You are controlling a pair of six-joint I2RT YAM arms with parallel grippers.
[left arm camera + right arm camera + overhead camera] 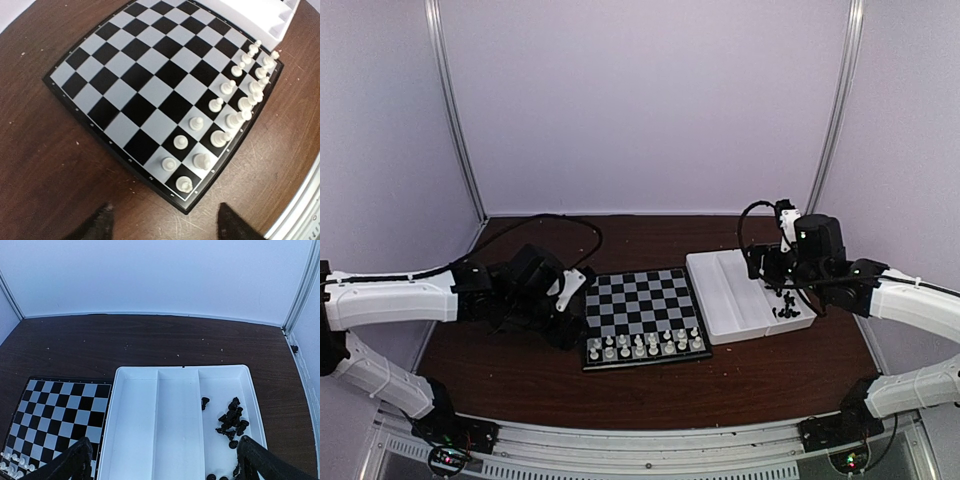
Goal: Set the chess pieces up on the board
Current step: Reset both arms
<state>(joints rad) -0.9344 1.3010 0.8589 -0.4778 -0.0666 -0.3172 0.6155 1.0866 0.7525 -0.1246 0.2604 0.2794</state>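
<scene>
The left gripper (167, 227) is open at the bottom of its wrist view, with nothing between its two fingers. It hangs by the bottom corner of the board (150, 85). The white pieces (227, 120) stand in two neat rows down the right side, so white looks done. The right gripper (165, 466) is wide open and empty too, over the white tray (135, 415). The black pieces (231, 417) lie heaped at the lower right, in the tray. I think it waits there to pick one up.
</scene>
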